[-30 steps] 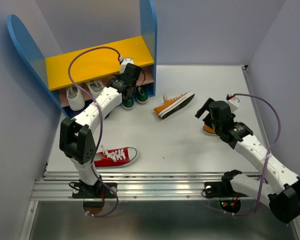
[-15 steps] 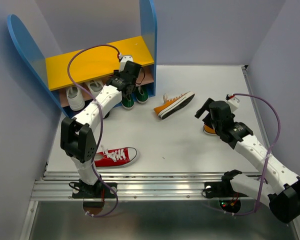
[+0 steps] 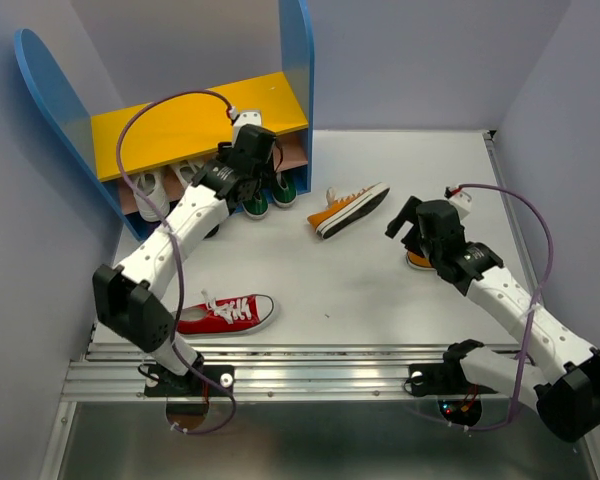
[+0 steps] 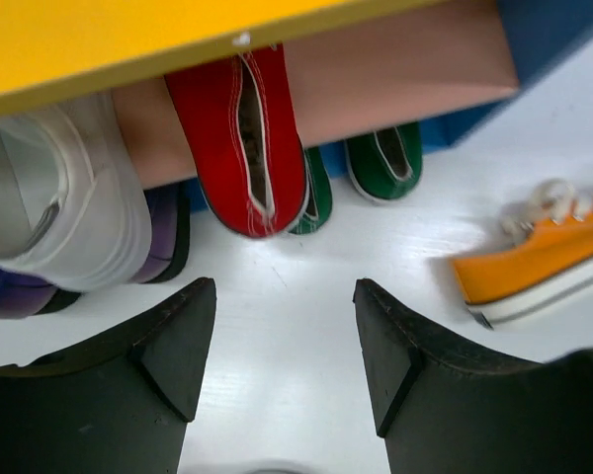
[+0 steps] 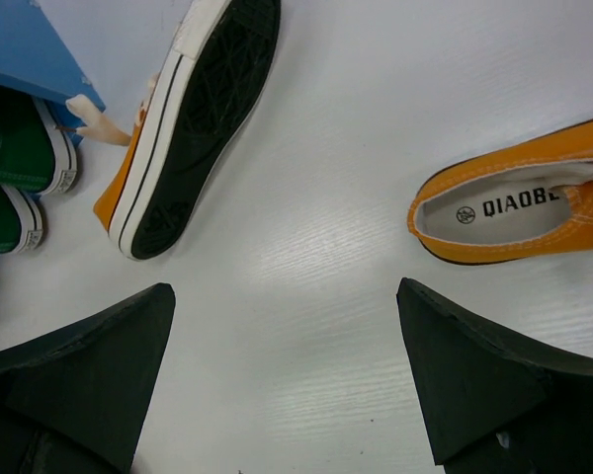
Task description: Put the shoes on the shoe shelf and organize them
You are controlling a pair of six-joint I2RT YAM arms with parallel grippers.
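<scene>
The left gripper has its jaws spread, holding nothing, by the shoe shelf in the far left corner of the tabletop. The right gripper, jaws spread too, hovers beside an orange shoe near the right edge. It should move over the shoe's middle, then pinch gently.

One shoe shelf is recorded. In red, two: the loose red shoe and the shelved red shoe. Green shoes number two. In orange, two: the tipped orange shoe and the upright orange shoe. White shoes number two. Dark purple shoes show beneath the white; their count cannot be determined. Shoes positively counted: eight. Arms: two, each carrying one gripper, the left gripper and the right gripper.
</scene>
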